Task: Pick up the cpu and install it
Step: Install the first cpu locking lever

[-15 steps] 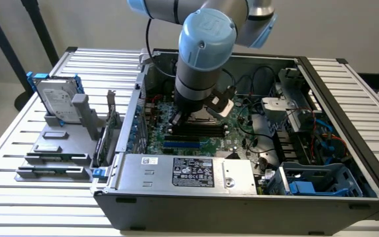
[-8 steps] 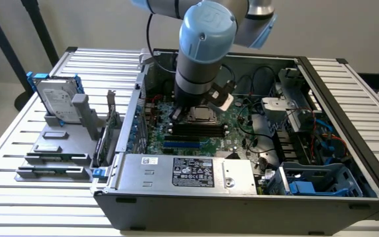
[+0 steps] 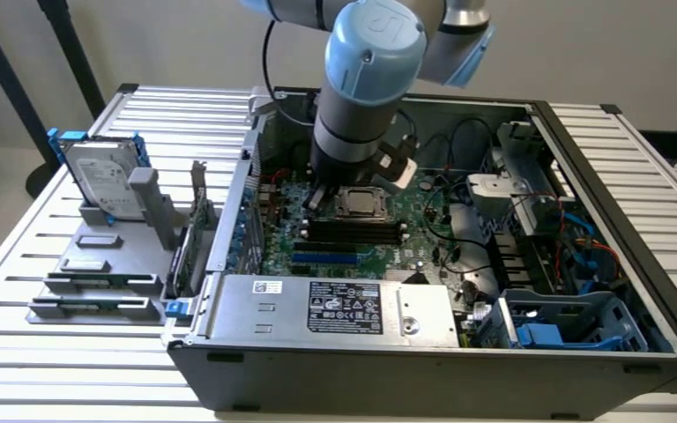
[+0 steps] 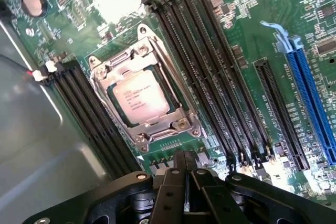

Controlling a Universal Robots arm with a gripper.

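Observation:
The cpu [image 4: 140, 98] lies flat inside its socket on the green motherboard [image 4: 241, 19], with the metal retention frame [image 4: 181, 121] around it. In the exterior view the cpu [image 3: 360, 203] shows just below the arm's wrist [image 3: 356, 132], which hangs over the open computer case [image 3: 621, 203]. My gripper [image 4: 185, 163] hovers a little above the board beside the socket. Its black fingers are pressed together, shut, with nothing between them and clear of the chip.
Black memory slots [image 4: 210, 77] run on both sides of the socket, and a blue expansion slot [image 4: 310, 103] lies further out. The grey power supply [image 3: 338, 306] fills the case's near side. A hard drive [image 3: 101, 176] in a blue bracket stands on a grey holder outside.

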